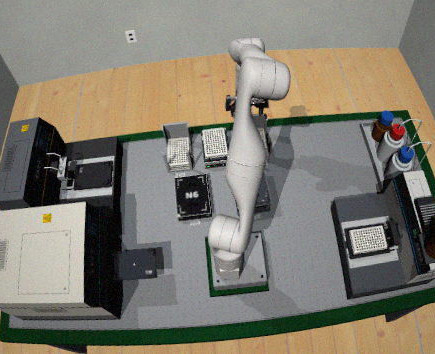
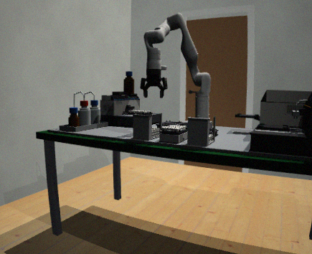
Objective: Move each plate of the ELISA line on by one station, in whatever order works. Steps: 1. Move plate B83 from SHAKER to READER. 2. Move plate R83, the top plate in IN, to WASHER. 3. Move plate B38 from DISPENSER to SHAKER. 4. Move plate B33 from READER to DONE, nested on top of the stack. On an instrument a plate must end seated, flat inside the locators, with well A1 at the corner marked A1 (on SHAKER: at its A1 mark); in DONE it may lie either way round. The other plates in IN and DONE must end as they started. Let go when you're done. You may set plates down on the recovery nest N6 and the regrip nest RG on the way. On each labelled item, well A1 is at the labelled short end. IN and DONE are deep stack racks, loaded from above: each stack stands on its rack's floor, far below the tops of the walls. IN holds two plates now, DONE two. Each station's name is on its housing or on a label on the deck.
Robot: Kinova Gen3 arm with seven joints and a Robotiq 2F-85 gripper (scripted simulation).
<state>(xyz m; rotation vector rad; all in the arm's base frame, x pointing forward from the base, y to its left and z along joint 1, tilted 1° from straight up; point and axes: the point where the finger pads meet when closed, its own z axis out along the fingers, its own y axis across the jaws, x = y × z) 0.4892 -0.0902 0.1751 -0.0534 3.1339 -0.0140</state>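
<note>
My gripper (image 2: 153,87) is open and empty. It hangs high above the back part of the table, over the grey rack (image 2: 142,126). In the overhead view the arm (image 1: 248,150) hides most of the gripper and that rack. A white well plate (image 1: 215,142) sits on a small station between the two racks and also shows in the side view (image 2: 173,128). Another white plate (image 1: 179,152) lies in the open-topped rack left of it. A third white plate (image 1: 368,239) sits on the grey instrument at the right. The plate labels are too small to read.
The black nest N6 (image 1: 193,195) lies left of the arm. Two large instruments stand at the left, one with a dark tray (image 1: 93,174), one white box (image 1: 41,255) with a dark tray (image 1: 137,263). Bottles (image 1: 393,140) stand at the back right.
</note>
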